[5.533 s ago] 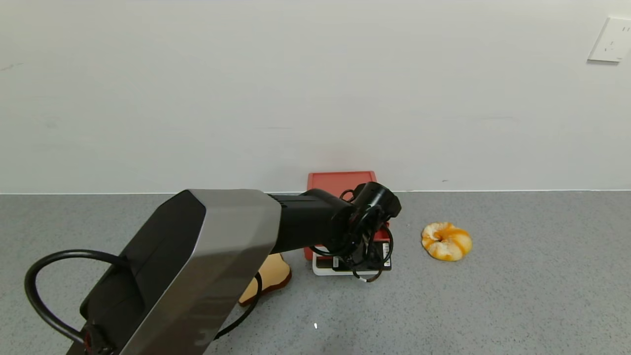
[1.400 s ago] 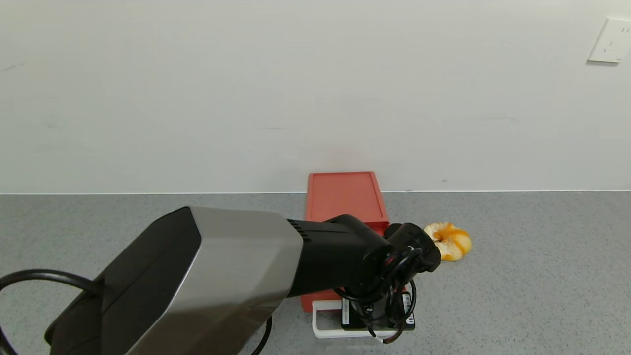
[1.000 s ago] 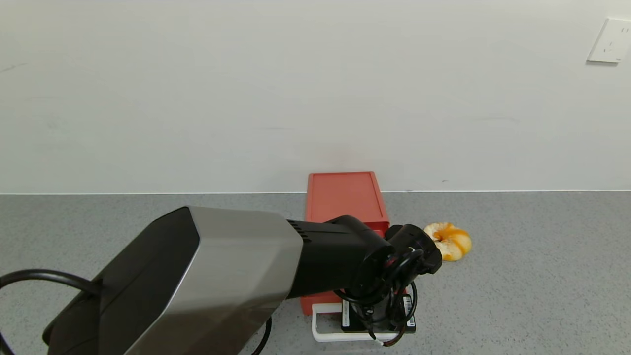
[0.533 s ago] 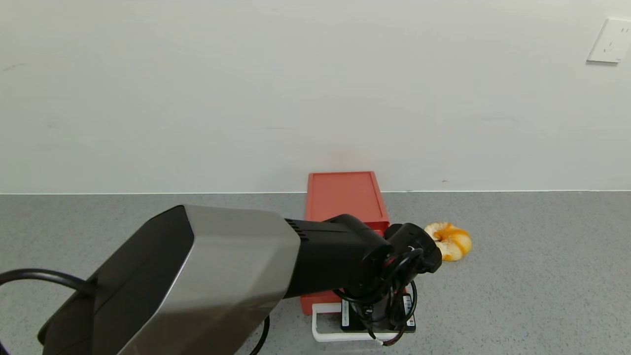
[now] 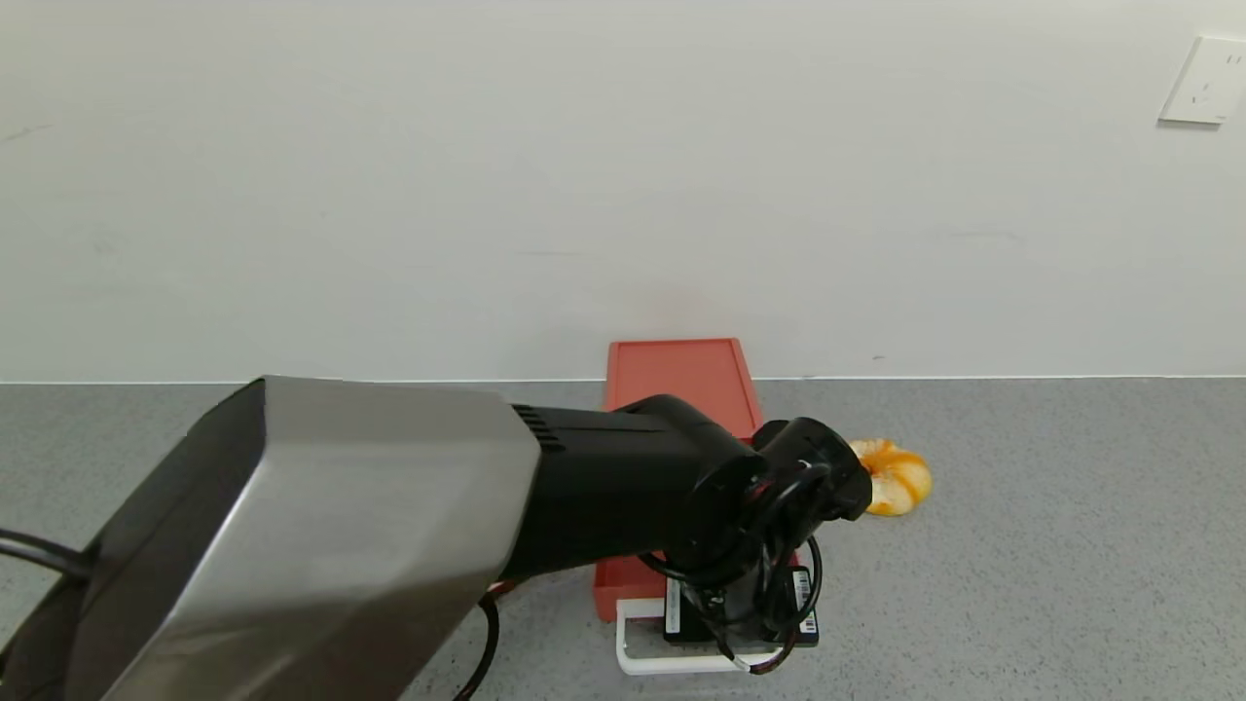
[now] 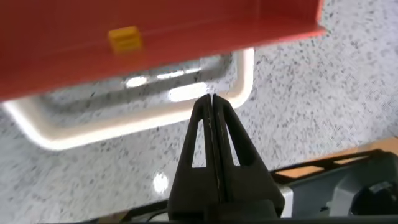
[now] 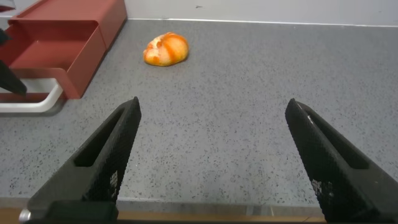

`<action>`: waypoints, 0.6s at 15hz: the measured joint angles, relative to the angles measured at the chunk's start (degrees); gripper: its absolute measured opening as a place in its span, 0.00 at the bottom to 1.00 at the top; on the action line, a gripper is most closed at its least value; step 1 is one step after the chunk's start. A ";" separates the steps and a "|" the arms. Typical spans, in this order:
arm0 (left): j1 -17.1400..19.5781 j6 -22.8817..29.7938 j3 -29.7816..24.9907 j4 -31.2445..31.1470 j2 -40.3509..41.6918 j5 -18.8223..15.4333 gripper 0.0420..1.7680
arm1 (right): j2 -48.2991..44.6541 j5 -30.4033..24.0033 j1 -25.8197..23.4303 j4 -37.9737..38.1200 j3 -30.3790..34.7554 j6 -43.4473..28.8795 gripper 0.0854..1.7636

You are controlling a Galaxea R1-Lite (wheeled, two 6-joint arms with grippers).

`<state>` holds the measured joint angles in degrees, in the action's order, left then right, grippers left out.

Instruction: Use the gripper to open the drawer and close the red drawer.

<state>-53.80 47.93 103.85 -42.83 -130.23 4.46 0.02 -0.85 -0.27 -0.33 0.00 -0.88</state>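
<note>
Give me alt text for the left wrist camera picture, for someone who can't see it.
The left end effector, its two black fingers pressed shut, points at the white loop handle of the red drawer, whose tray is pulled out above the speckled grey counter. A small yellow tab sits on the drawer front.

We find the flat salmon-red plastic drawer box [image 5: 681,385] on the grey speckled tabletop [image 5: 1051,545], its back end against the wall. Its sliding tray [image 7: 53,55] stands drawn out toward the robot, with the white rectangular loop handle [image 5: 672,665] at the near end. The left pincer [image 6: 212,106] sits above the handle's near bar, its tips pressed together. To the right of the drawer, apart from it, lies the orange-and-white round bun [image 5: 894,476]. The right pincer [image 7: 211,155] is nearer the robot, to the right, jaws spread wide.
</note>
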 joint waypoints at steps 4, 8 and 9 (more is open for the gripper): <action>0.94 -5.27 -0.27 -0.63 4.24 0.07 0.04 | 0.00 0.00 0.00 0.00 0.00 0.00 0.97; 3.13 -11.56 -1.46 -0.45 9.29 -0.11 0.04 | 0.00 0.00 0.00 0.00 0.00 -0.02 0.97; 3.85 -12.96 -1.71 -0.44 10.44 -0.13 0.04 | 0.00 0.00 0.00 0.00 0.00 0.02 0.97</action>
<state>-49.94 34.97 102.14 -43.26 -119.80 4.33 0.02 -0.85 -0.27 -0.33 0.00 -0.85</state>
